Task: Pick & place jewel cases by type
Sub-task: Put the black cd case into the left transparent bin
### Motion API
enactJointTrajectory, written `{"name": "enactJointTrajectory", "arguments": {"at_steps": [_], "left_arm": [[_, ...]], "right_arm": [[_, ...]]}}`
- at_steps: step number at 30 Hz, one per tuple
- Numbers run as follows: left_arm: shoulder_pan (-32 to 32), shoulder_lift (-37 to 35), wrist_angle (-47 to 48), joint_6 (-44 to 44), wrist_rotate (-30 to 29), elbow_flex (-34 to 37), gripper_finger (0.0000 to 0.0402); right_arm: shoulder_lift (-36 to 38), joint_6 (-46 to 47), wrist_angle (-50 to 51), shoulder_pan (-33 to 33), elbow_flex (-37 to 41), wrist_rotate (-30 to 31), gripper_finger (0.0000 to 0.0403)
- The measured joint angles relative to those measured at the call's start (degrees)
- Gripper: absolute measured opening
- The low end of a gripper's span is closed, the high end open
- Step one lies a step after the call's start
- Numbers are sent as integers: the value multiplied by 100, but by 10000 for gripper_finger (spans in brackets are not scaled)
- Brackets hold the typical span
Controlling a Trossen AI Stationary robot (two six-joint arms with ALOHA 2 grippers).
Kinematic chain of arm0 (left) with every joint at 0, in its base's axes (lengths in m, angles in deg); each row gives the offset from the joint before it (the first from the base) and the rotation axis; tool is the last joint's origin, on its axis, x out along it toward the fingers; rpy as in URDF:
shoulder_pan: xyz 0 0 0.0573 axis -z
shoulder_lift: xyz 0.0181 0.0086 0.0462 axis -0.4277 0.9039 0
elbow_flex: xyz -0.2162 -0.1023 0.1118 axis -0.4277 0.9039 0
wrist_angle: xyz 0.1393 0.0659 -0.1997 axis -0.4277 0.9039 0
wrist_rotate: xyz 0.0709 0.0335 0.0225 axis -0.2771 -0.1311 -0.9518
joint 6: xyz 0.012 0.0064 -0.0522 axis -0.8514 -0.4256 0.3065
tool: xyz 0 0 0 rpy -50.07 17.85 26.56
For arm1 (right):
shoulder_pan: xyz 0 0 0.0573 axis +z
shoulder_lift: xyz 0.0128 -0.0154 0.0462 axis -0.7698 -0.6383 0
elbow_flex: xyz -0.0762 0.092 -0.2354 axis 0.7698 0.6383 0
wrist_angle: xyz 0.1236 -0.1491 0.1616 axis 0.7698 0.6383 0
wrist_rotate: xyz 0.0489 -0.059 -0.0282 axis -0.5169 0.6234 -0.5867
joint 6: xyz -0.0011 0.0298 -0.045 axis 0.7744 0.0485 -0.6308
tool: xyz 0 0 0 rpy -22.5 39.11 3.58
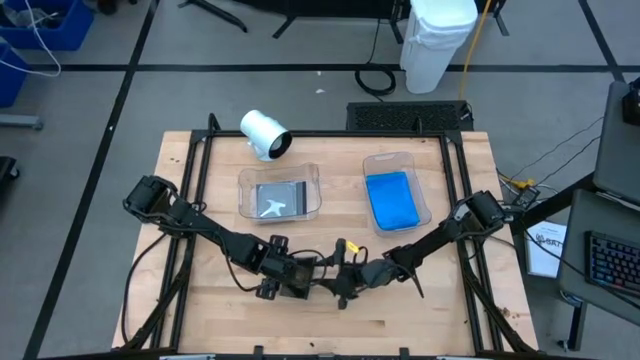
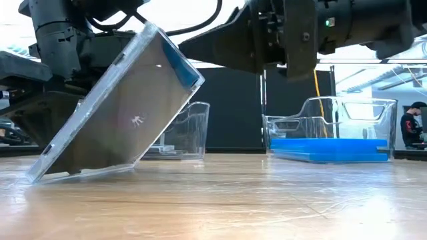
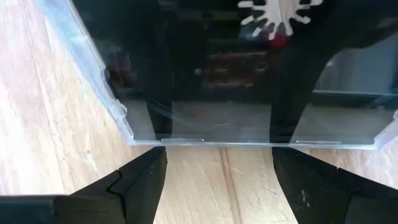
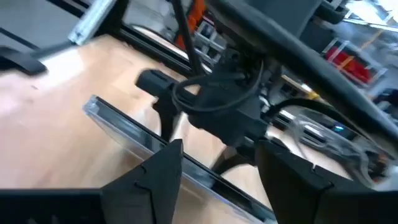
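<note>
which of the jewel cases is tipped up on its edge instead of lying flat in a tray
The clear dark jewel case at the table's front, between both grippers. It leans on one edge; the others lie flat in the two trays.

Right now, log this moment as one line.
left gripper: open, at tilted grey jewel case edge | right gripper: open, at same case | blue cases in right tray | grey case in left tray
</note>
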Motion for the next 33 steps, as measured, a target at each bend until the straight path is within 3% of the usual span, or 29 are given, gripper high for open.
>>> {"name": "enactJointTrajectory", "arguments": {"at_steps": [9, 17, 25, 33], "left_arm": [[0, 0, -1, 5, -12, 2, 296], [-4, 15, -283, -50, -51, 2, 296], [-4, 26, -575, -111, -86, 20, 296], [-5, 26, -740, -363, -367, 20, 296]], "right_arm": [[-9, 66, 145, -161, 5, -793, 196], [-17, -301, 224, -475, -517, -880, 196], [-17, 248, 367, -1009, -614, -1891, 196], [-33, 367, 108, -1109, -612, -2140, 196]]}}
